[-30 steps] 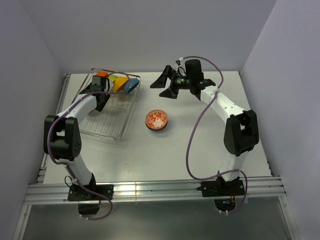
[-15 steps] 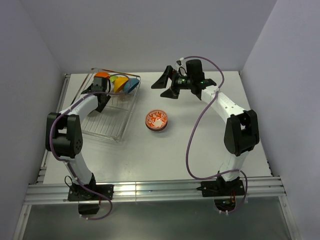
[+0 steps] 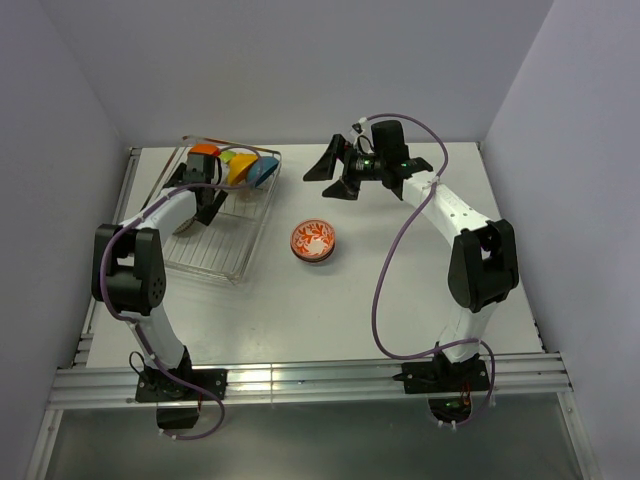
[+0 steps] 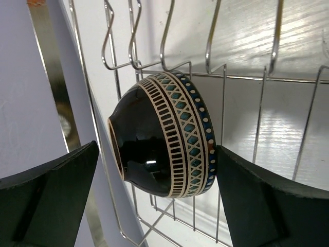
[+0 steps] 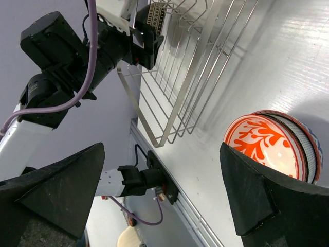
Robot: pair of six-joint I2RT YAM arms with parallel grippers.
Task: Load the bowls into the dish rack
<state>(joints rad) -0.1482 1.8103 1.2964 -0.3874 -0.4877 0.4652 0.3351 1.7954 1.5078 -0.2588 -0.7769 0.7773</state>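
The silver wire dish rack [image 3: 258, 225] lies at the left of the table. Four bowls stand on edge at its far end: orange [image 3: 205, 150], yellow-green [image 3: 237, 166], yellow and blue [image 3: 262, 173]. My left gripper [image 3: 198, 210] is low inside the rack and open. A dark bowl with cream and teal bands [image 4: 164, 141] stands on edge among the tines [image 4: 223, 103], between the fingers; the left finger is clear of its base. An orange-and-white patterned bowl [image 3: 313, 241] sits upright on the table. My right gripper [image 3: 333, 175] hovers open and empty behind it.
In the right wrist view, the orange patterned bowl [image 5: 270, 149] lies to the right of the rack's corner [image 5: 175, 98]. Walls enclose the table at the back and on both sides. A metal rail [image 3: 300, 378] runs along the near edge.
My left gripper has opened wider and let go of the dark banded bowl, which now rests in the rack. The right gripper has barely shifted.
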